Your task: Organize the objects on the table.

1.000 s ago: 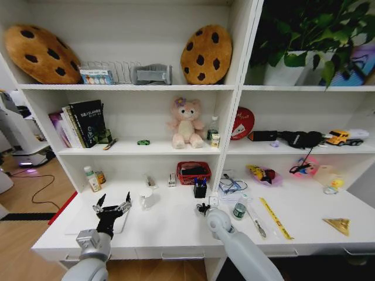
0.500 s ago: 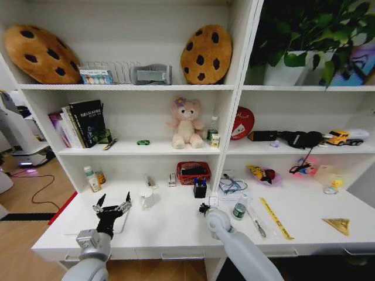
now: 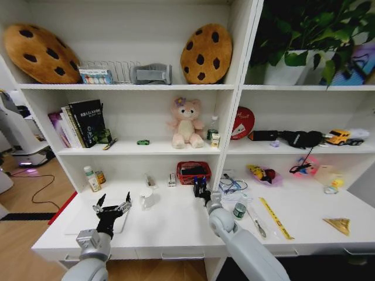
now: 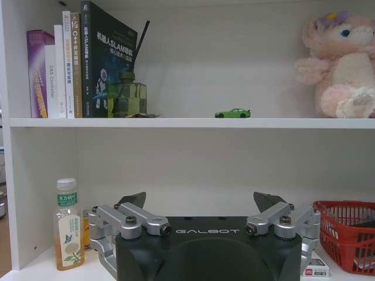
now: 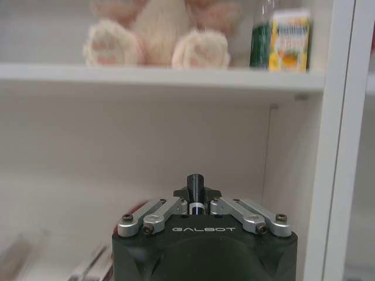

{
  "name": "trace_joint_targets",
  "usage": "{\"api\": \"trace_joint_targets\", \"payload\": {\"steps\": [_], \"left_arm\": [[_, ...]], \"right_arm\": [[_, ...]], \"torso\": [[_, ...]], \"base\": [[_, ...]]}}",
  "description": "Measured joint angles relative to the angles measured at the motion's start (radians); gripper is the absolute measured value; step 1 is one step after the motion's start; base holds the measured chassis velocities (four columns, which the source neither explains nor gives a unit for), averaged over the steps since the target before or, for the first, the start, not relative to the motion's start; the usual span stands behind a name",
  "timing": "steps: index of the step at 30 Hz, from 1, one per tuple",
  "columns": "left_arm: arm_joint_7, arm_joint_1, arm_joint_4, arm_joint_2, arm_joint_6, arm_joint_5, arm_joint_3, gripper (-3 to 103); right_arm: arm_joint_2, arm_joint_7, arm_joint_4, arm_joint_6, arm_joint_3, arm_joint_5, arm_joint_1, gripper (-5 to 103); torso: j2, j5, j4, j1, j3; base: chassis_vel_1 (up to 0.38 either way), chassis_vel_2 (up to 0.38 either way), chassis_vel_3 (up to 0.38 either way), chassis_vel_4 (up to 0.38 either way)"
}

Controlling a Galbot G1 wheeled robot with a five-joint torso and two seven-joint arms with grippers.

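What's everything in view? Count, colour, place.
cookie cushions: 2, brown, top shelf
plush bear: 1, pink, middle shelf
toy car: 1, green, middle shelf, left of the bear
basket: 1, red, back of the table
table: 1, white
potted plant: 1, green, top right shelf
toy truck: 1, yellow, right shelf
dark pen: 1, in the right gripper
left gripper: open, over the table's left front
right gripper: shut on the pen, by the basket

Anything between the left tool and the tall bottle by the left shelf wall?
Nothing visible: bare table lies between the open left tool and the bottle. The white mug stands off to the side. The right tool is shut on a dark pen.
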Motion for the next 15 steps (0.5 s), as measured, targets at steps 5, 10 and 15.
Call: {"api": "trace_joint_targets", "payload": {"steps": [5,10,15], "left_arm": [[0.0,0.0,0.0,0.0,0.0,0.0,0.0,100],[0.0,0.0,0.0,0.0,0.0,0.0,0.0,100],[0.0,0.0,0.0,0.0,0.0,0.0,0.0,100]], "right_arm": [[0.024,-0.039,-0.058,0.077,0.004,-0.016,0.061,12],[0.068,-0.084,-0.185,0.181,0.029,-0.151,0.106,12],[0.088,-0.1,-0.257,0.238,0.037,-0.225,0.121,12]], "torso": [[0.0,-0.0002,0.0001,0.0,0.0],[0.0,-0.0002,0.0001,0.0,0.0],[0.0,-0.0002,0.0001,0.0,0.0]], "base": [[0.0,0.0,0.0,0.0],[0.0,0.0,0.0,0.0],[0.0,0.0,0.0,0.0]]}}
